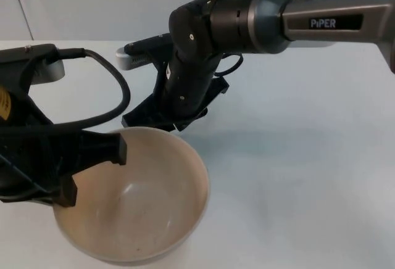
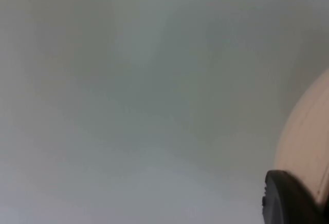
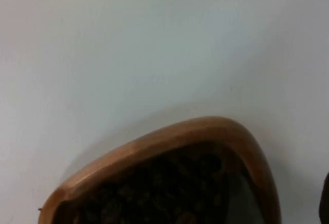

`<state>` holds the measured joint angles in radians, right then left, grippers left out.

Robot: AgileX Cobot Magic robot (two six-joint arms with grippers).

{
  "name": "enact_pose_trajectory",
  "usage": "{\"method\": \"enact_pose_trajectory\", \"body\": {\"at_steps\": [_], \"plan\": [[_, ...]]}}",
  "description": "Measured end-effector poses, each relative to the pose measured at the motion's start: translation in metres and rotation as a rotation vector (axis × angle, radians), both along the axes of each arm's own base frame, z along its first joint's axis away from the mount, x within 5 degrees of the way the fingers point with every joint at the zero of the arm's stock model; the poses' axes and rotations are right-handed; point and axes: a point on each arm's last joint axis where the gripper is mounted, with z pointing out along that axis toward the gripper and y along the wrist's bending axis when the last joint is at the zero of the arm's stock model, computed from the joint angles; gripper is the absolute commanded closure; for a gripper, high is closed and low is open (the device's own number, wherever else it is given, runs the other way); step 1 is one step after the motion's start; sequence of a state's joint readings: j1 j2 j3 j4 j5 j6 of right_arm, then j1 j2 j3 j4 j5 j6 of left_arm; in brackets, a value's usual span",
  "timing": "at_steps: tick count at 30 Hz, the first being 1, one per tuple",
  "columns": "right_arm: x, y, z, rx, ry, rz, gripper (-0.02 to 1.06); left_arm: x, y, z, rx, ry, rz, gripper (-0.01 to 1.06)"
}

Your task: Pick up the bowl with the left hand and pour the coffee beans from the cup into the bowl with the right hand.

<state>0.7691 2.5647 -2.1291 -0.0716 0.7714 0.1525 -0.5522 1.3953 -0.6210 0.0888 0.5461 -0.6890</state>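
left hand [image 1: 92, 170] grips the near rim of the empty bowl [image 1: 142, 213], while right hand [image 1: 170, 111], not yet holding the cup [image 3: 169, 183] of coffee beans [image 3: 175, 188], sits just behind the bowl's far rim.

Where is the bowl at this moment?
In the top view the bowl sits low on the left side, its rim gripped by the left tool, just in front of the right arm's wrist.

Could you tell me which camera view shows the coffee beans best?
The right wrist view: the dark coffee beans lie inside the brown cup, seen from close above its rim. In the top view the right arm hides the cup; the left wrist view has part of the bowl instead.
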Motion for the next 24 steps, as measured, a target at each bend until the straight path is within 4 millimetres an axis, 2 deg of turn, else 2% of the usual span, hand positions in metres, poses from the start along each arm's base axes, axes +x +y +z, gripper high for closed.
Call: {"method": "enact_pose_trajectory", "body": {"at_steps": [8, 10, 11, 15, 16, 17, 24], "plan": [[0.0004, 0.0003, 0.0003, -0.027, -0.029, 0.078, 0.69, 0.0, 0.0, 0.0, 0.0, -0.001, 0.0, 1.05], [0.0004, 0.0003, 0.0003, -0.028, -0.03, 0.081, 0.76, 0.0002, -0.0001, 0.0001, -0.001, -0.002, 0.0, 1.05], [0.0004, 0.0003, 0.0003, -0.029, -0.03, 0.084, 0.76, 0.0002, -0.0002, 0.0001, -0.002, -0.003, 0.0, 1.05], [0.0004, 0.0003, 0.0003, -0.031, -0.032, 0.088, 0.99, 0.0003, -0.0002, 0.0001, -0.003, -0.004, 0.0, 1.05], [0.0004, 0.0003, 0.0003, -0.031, -0.032, 0.088, 0.99, 0.0003, -0.0002, 0.0001, -0.003, -0.004, 0.0, 1.05], [0.0005, 0.0002, 0.0003, -0.032, -0.033, 0.088, 1.05, 0.0003, -0.0002, 0.0001, -0.003, -0.004, 0.0, 1.05], [0.0005, 0.0002, 0.0003, -0.032, -0.033, 0.088, 1.05, 0.0005, -0.0005, 0.0002, -0.006, -0.005, 0.001, 1.05]]}}
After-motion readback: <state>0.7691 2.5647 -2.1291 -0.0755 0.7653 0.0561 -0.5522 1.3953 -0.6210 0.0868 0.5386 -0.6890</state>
